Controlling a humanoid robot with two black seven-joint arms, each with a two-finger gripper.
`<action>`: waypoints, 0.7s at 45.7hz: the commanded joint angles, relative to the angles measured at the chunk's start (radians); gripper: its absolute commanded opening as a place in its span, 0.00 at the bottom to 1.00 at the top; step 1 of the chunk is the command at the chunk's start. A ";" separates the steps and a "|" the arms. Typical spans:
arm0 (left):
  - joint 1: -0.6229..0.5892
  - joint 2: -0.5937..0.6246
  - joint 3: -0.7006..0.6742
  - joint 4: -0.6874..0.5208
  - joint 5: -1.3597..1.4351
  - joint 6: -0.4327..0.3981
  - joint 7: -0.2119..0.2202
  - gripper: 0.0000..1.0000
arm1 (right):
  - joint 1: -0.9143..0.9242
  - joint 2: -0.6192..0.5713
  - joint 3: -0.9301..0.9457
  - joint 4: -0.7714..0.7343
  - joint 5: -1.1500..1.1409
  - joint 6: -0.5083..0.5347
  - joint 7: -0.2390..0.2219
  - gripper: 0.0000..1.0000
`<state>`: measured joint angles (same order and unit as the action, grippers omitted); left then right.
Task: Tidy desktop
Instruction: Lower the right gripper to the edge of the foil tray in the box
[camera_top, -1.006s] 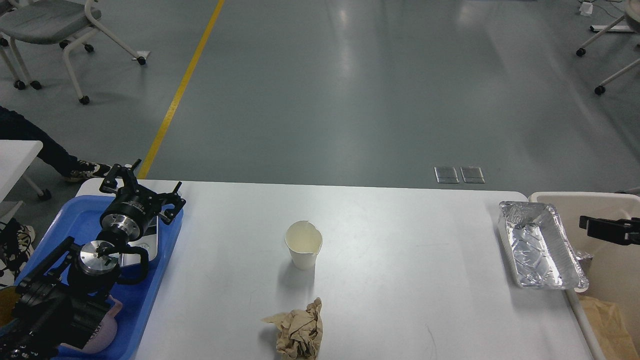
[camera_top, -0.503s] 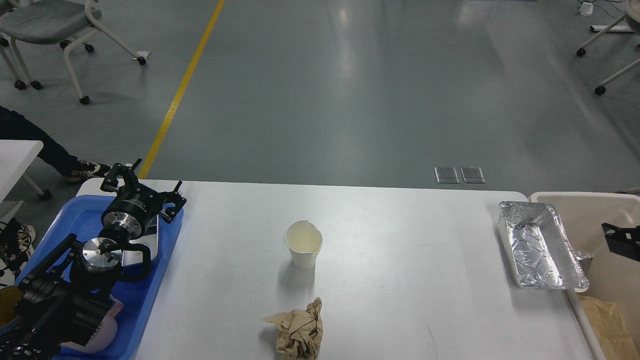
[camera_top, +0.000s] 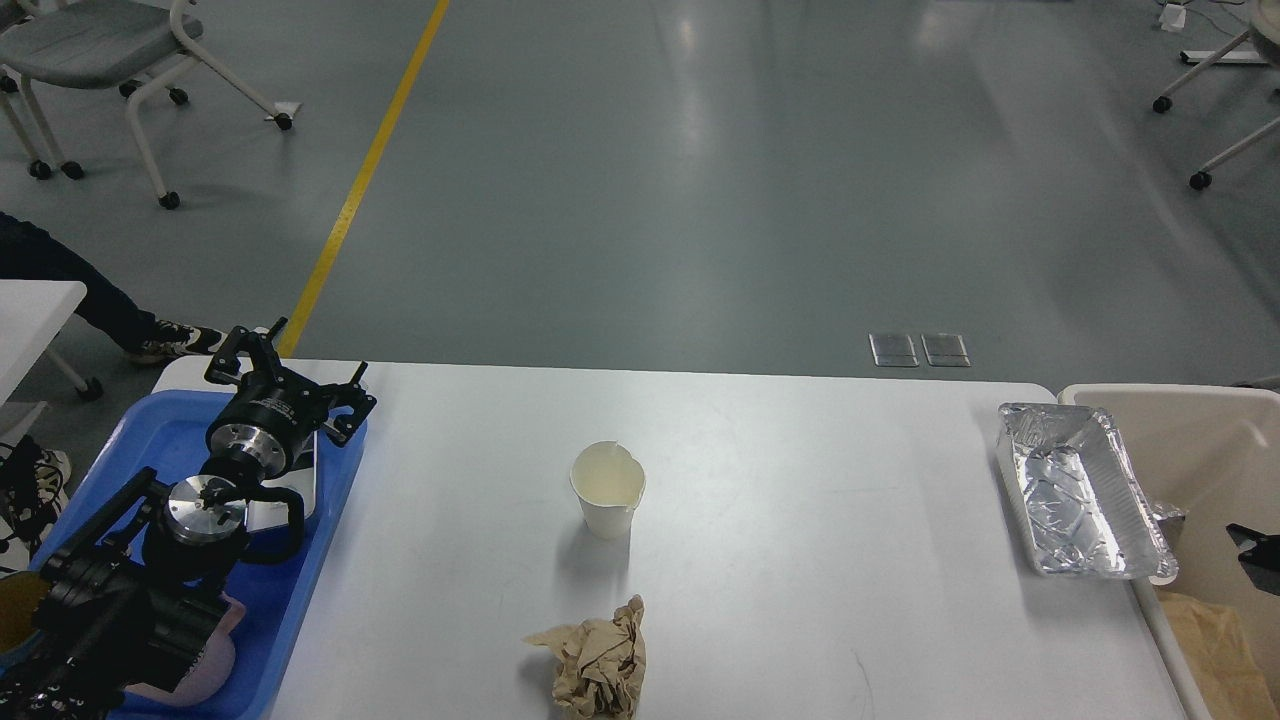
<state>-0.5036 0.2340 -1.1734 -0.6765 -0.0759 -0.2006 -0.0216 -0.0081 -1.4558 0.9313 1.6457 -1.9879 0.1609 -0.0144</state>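
The white desktop (camera_top: 800, 520) holds a dented white paper cup (camera_top: 607, 490) near the middle, standing upright. A crumpled brown paper wad (camera_top: 595, 660) lies near the front edge. A silver foil tray (camera_top: 1080, 495) lies at the right edge, partly over the bin. My left gripper (camera_top: 293, 368) is over the far end of the blue tray, its fingers spread and empty. Only a black tip of my right gripper (camera_top: 1258, 548) shows at the right edge over the bin; its fingers cannot be told apart.
A blue plastic tray (camera_top: 300, 580) at the left edge holds a white flat item (camera_top: 290, 485) and a pink cup (camera_top: 205, 665) under my left arm. A beige bin (camera_top: 1190, 440) stands right of the desktop, brown paper inside. A small white tabletop's corner (camera_top: 35, 320) is at far left.
My right gripper has drawn back down and to the right, from beside the foil tray to the view's edge. My left arm has barely shifted. Nothing on the desktop has moved.
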 joint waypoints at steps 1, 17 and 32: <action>-0.003 -0.001 0.006 0.000 0.001 -0.002 0.000 0.97 | 0.000 0.034 -0.005 -0.014 0.249 0.012 0.004 1.00; 0.002 -0.001 0.029 0.000 0.001 0.000 0.000 0.97 | 0.011 0.294 0.011 -0.156 0.693 -0.021 -0.036 1.00; 0.005 -0.001 0.031 -0.003 -0.001 0.001 0.000 0.97 | 0.010 0.460 0.001 -0.402 1.152 -0.017 -0.035 1.00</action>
<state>-0.4975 0.2331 -1.1433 -0.6774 -0.0750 -0.2010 -0.0215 -0.0032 -1.0393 0.9318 1.2899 -0.9145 0.1429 -0.0481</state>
